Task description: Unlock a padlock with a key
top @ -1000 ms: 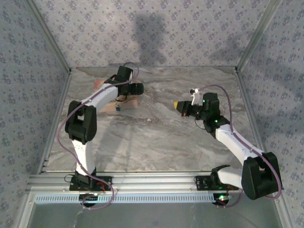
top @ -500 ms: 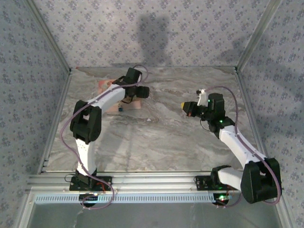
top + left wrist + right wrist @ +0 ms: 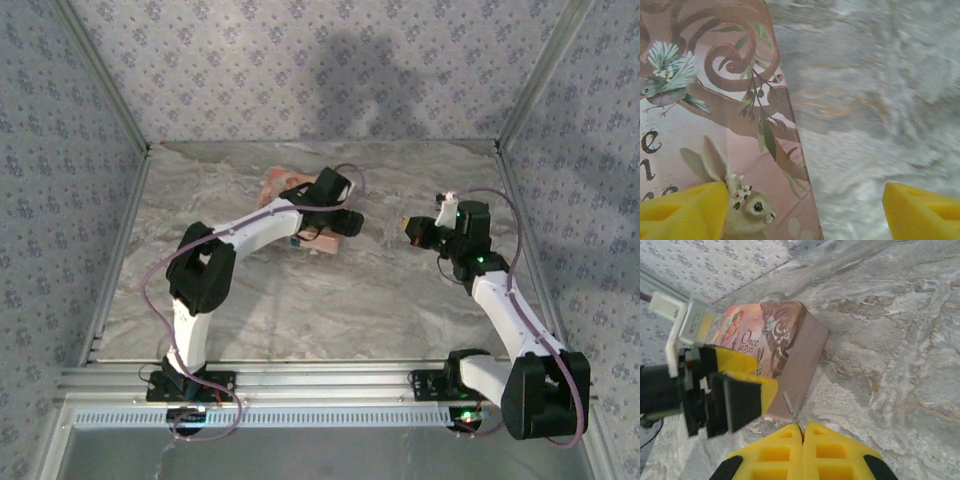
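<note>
Two arms are leaning in over the table from their bases at the near edge. The left arm is stretching far out and bending to its right, its wrist crossing above the pink picture box. The left claw is hanging at the box's right end with its jaws standing wide. Seen from its own wrist, the left claw is straddling the box's long edge: one yellow pad is sitting over the printed top and the other over bare marble, with nothing gripped between them. The right arm is rising from its base with the elbow folded, pointing the right claw leftward toward the box and keeping apart from it. Its pads are pressing together on the key (only a thin silvery sliver is poking out past the tips). The padlock is showing as a tiny blue speck against the box's near side, just beneath the left forearm. Its metal part is too small to make out, and the left arm is covering much of the box
</note>
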Available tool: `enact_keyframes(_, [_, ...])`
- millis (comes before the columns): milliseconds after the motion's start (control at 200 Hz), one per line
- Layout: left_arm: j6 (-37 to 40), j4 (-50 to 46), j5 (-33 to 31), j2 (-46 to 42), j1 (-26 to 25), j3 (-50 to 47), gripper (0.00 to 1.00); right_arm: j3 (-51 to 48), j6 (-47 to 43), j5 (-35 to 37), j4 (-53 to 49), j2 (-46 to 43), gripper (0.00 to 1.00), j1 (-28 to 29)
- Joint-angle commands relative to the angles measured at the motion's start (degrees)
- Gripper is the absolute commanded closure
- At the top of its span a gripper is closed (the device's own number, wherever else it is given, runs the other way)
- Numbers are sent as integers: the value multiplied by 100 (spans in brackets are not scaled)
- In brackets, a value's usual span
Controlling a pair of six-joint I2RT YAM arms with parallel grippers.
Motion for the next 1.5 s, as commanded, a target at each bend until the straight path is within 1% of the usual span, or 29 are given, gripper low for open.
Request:
enact_keyframes(0, [60,-462,640,336,-202,49,20,-46,26,87,-179,-99,99,-39])
enact_keyframes(170, [151,-473,745,222,-282,125,20,-67,25,114,-201,-93,99,-47])
enact_keyframes(350, [223,-393,607,-357,-227,93,16,-106,17,-49,-76,-15,99,-34])
enact_keyframes(395, [224,-358,591,-559,-164,50,14,-106,26,-106,-40,32,99,-20])
enact_keyframes(470, [185,-158,550,-955,-8,-221,3,-94,38,-279,86,131,99,29])
enact_keyframes(550, [65,228,522,-1488,219,-759,2,-58,48,-425,206,283,99,131])
enact_keyframes(680, [-89,1092,548,-2428,673,-2012,2,19,126,-645,541,625,99,420])
enact_keyframes(754, [-112,1939,813,-3060,935,-2940,2,93,207,-676,767,889,99,639])
enact_keyframes(854, [-361,3174,1097,-3780,1309,-4089,2,260,301,-726,1030,1266,99,950])
enact_keyframes(954, [-315,3529,1062,-4155,1536,-4660,2,484,411,-722,1321,1707,99,1241])
enact_keyframes(1024, [-201,3633,1059,-4279,1608,-4936,2,619,538,-712,1594,2012,99,1406])
enact_keyframes(1109, [-461,3836,1201,-4364,1772,-5260,2,863,654,-738,1863,2425,99,1590])
enact_keyframes(1224, [-653,3989,1689,-4225,2058,-5514,2,1235,703,-754,1986,2968,99,1749])
enact_keyframes(1354, [-854,4667,2457,-3842,2287,-5797,4,1650,755,-825,2105,3579,99,1772])
enact_keyframes(1494, [-791,5005,2775,-3432,2311,-5894,11,1917,635,-803,1899,3980,99,1775])
